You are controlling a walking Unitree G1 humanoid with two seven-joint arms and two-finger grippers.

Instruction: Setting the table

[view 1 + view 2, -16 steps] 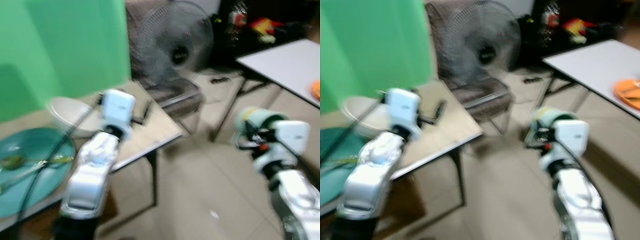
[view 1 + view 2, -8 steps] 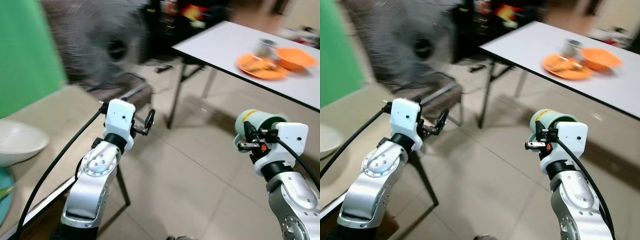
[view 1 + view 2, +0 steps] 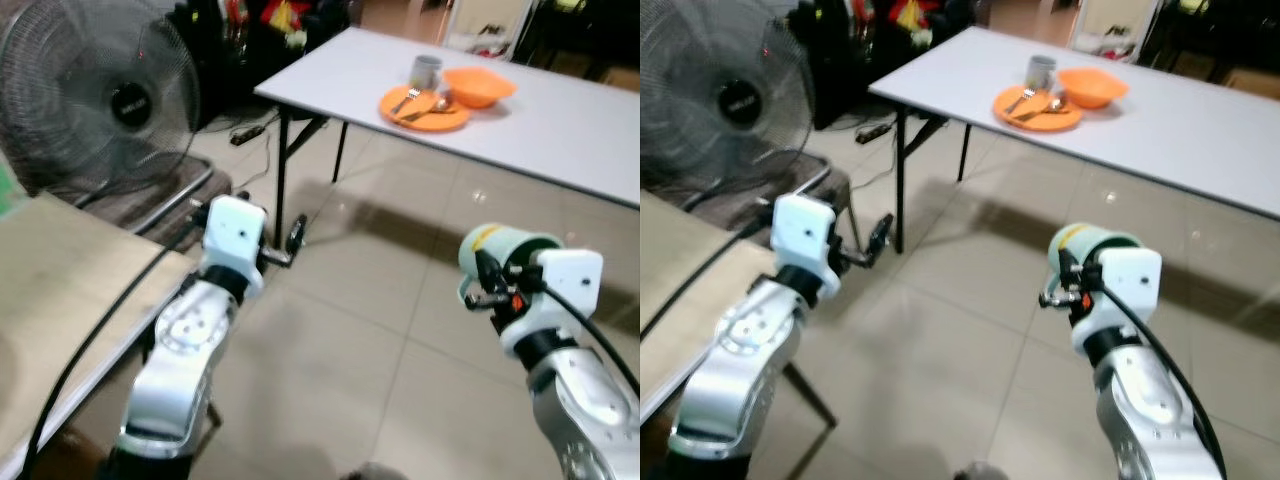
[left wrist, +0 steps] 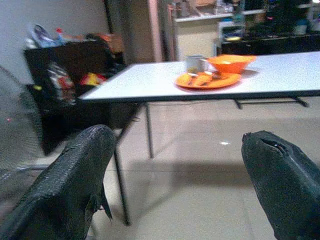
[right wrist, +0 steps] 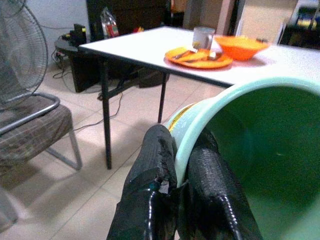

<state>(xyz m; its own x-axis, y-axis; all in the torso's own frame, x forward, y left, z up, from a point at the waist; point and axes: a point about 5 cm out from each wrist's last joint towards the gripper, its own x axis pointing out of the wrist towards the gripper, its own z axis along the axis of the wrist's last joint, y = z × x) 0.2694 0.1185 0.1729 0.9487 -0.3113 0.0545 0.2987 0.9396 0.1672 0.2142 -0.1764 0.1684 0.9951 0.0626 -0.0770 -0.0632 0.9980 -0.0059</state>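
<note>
My right gripper (image 3: pixel 482 285) is shut on the rim of a pale green cup (image 3: pixel 503 249), one finger inside and one outside, held in the air over the tiled floor. In the right wrist view the fingers (image 5: pixel 156 150) pinch the cup's wall (image 5: pixel 240 135). My left gripper (image 3: pixel 293 240) is open and holds nothing, its two pads (image 4: pixel 82 170) wide apart. Ahead stands a white table (image 3: pixel 570 125) with an orange plate (image 3: pixel 425 107) carrying cutlery, an orange bowl (image 3: pixel 480 86) and a grey mug (image 3: pixel 426 71).
A big standing fan (image 3: pixel 100 95) and a metal-framed chair (image 3: pixel 175 205) are at the left. A wooden tabletop (image 3: pixel 50 290) lies to the left of my left arm. A dark shelf with clutter (image 3: pixel 250 25) stands behind. Tiled floor (image 3: pixel 350 330) lies between me and the white table.
The camera has swung right: the green screen, white bowl and teal plate have left the picture and the white table is nearer the middle. Both grippers keep their state.
</note>
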